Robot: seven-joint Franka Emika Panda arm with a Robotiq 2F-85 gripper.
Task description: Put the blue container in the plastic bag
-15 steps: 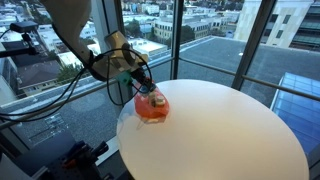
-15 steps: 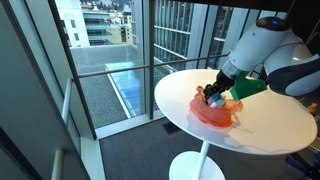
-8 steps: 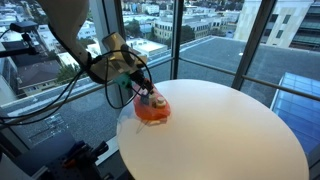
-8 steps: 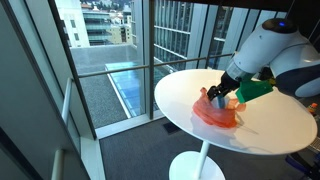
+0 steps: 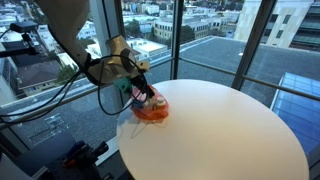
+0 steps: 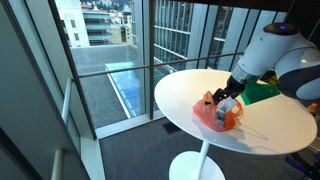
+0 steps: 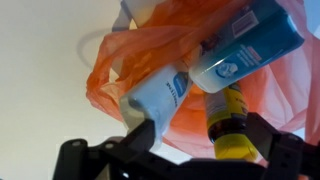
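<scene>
In the wrist view the end effector came in from the bottom edge. Its dark fingers stood apart, released and clamped on nothing. A yellow bottle lay in the gap between them.

Just beyond that, a pale blue bottle with a grey cap lay tilted. Beside it lay the blue plastic container with a printed label. Both rested on the crumpled orange plastic bag, whose film spread under and around them. Whether the film closed over the blue container could not be told.

Only this view separated the three items. In the first exterior view the bag read as one orange heap with contents too small to sort out.

The exterior views showed instead how the end effector hung low over the heap. They also showed the bag sitting near the rim of the round white tabletop, on the window side.

Past the tabletop stood tall glass windows. City buildings lay far behind them.
</scene>
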